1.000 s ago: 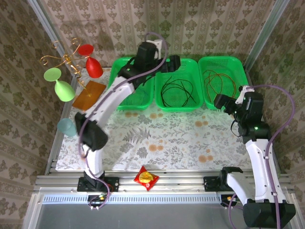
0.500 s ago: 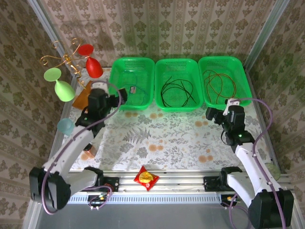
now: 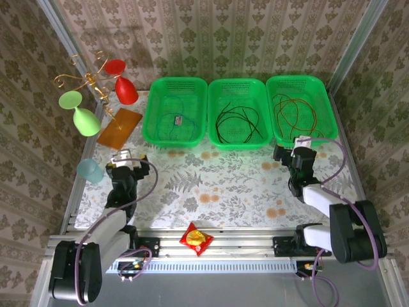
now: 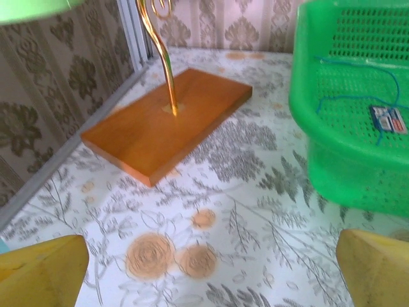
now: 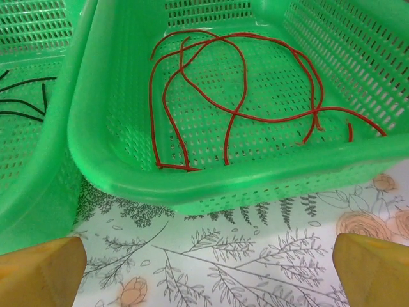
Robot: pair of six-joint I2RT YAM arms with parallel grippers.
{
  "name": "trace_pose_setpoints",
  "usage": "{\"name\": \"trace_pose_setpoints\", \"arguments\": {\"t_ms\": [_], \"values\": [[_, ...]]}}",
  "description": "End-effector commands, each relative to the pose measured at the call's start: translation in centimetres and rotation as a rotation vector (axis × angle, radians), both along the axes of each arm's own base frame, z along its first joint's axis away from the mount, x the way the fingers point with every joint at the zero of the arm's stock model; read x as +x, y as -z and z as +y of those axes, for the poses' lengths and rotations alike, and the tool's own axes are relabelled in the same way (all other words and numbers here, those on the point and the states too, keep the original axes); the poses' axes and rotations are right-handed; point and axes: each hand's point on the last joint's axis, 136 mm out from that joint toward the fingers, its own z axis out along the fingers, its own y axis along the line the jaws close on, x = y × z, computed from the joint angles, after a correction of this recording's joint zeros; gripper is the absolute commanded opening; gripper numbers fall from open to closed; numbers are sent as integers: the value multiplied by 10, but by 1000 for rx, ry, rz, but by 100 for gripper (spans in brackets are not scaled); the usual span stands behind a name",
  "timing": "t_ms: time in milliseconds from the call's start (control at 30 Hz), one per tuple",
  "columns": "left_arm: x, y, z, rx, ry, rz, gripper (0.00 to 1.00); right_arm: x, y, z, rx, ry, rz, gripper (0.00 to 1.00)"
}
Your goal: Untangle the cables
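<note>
The cables lie apart in three green baskets at the back. A blue-green cable (image 3: 174, 121) (image 4: 377, 83) with a small label lies in the left basket (image 3: 153, 102). The middle basket (image 3: 238, 83) holds a black cable (image 3: 236, 121) (image 5: 25, 102). Red and brown-orange cables (image 3: 294, 112) (image 5: 236, 89) lie in the right basket (image 3: 319, 86) (image 5: 255, 179). My left gripper (image 3: 123, 157) (image 4: 211, 275) hovers low over the tablecloth, open and holding nothing, short of the left basket. Just in front of the right basket, my right gripper (image 3: 293, 150) (image 5: 208, 275) is also open with nothing between its fingers.
A gold glass stand on a wooden base (image 3: 119, 126) (image 4: 167, 121) holds a red glass (image 3: 124, 89) and a green glass (image 3: 83, 118) at the back left. A teal cup (image 3: 89, 170) stands left of my left gripper. A red snack packet (image 3: 196, 238) lies on the front rail.
The left arm has drawn back from the baskets, and both grippers have come down lower. The left gripper, over the middle basket a second ago, is now above the cloth.
</note>
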Motion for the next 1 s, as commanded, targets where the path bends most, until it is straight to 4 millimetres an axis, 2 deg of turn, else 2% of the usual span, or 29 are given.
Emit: {"name": "trace_pose_setpoints", "arguments": {"t_ms": [0, 100, 133, 300, 367, 433, 533, 600, 667, 767, 967], "values": [[9, -34, 11, 81, -26, -129, 100, 14, -24, -7, -58, 38, -140, 100], [13, -23, 19, 82, -45, -113, 100, 18, -21, -8, -59, 42, -156, 100], [14, -21, 22, 67, -56, -122, 100, 18, -10, -8, -61, 41, -138, 100], [28, -11, 23, 58, -38, -144, 100, 16, -9, -2, -64, 6, -153, 100], [35, -6, 31, 66, -79, -150, 100, 17, -7, 6, -70, -44, -166, 100], [41, 7, 25, 64, -35, -124, 100, 17, 1, 12, -84, -74, -170, 100], [56, 20, 0, 91, 111, -84, 100, 22, 2, 15, -100, -70, -147, 100], [64, 25, -9, 111, 162, -71, 100, 30, 4, 13, -104, -56, -121, 100], [71, 29, -6, 106, 140, -13, 100, 36, 9, 8, -86, -30, -60, 100], [86, 35, 12, 100, 29, 79, 100, 36, 9, 2, -66, -19, -64, 100], [85, 35, 11, 104, 32, 76, 100, 36, 9, 2, -66, -19, -63, 100]]}}
